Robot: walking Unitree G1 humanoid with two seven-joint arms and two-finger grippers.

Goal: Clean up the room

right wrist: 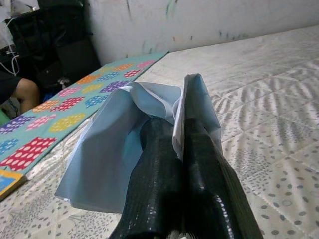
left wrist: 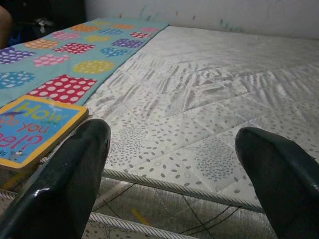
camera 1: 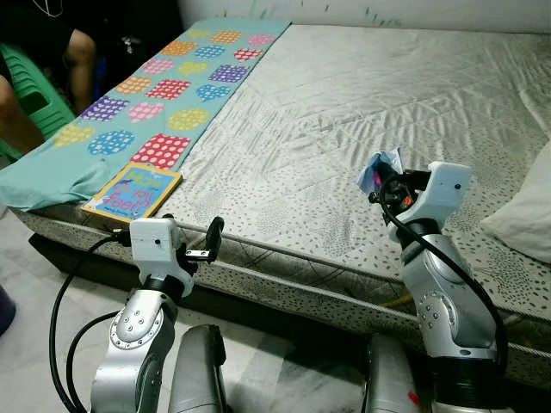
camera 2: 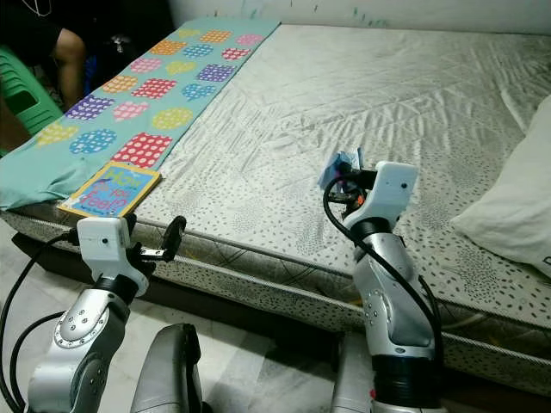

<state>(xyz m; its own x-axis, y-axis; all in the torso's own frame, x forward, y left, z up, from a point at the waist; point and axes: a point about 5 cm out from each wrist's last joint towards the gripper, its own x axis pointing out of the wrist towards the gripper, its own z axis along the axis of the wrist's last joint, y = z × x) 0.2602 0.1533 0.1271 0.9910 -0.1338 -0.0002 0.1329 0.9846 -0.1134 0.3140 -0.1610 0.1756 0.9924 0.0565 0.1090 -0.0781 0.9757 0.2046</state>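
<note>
At far left we see a glossy picture book (camera 1: 133,191) lying flat at the mattress (camera 1: 344,120) edge on a dotted teal cloth (camera 1: 164,86). Our left gripper (camera 1: 202,243), fingers wide, hovers before the edge. Our right gripper (right wrist: 174,149) pinches crumpled pale-blue paper (right wrist: 107,149) above open quilted surface.

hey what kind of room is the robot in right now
Most likely a bedroom. A large mattress in a dotted grey cover fills most of the scene, a white pillow lies at its right edge, and a teal blanket with colourful polka-dot patches runs along its left side.
</note>
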